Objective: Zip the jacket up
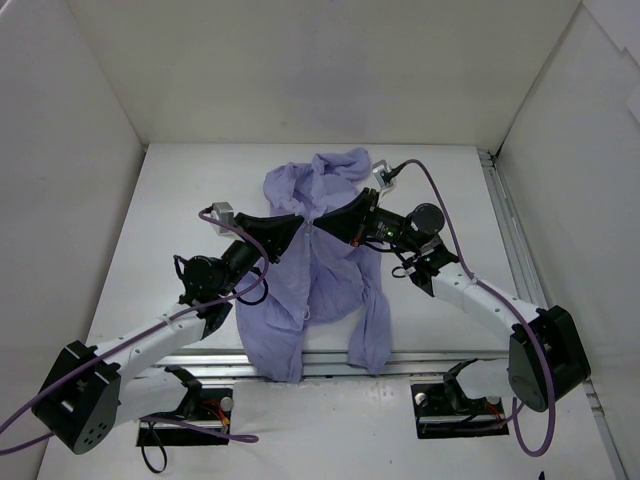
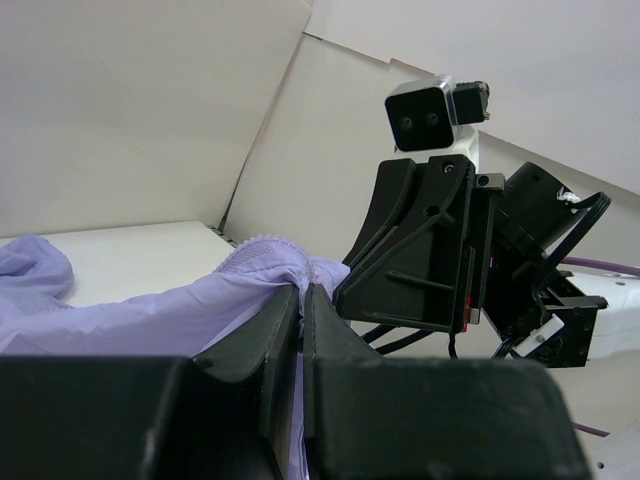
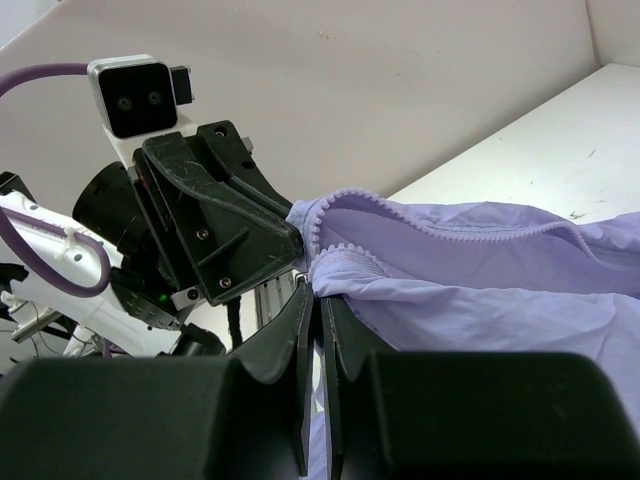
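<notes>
At centre, both jaws clench the jacket point(image 1: 330, 285) by its zipper edges, close together.

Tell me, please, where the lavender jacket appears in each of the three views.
Top external: jacket at the centre of the table, lower part draped over the near edge.
Left wrist: lower left, rising to picture centre.
Right wrist: centre to right edge.
Shared landmark: the zipper edge pinched where left tool and right tool meet.
</notes>
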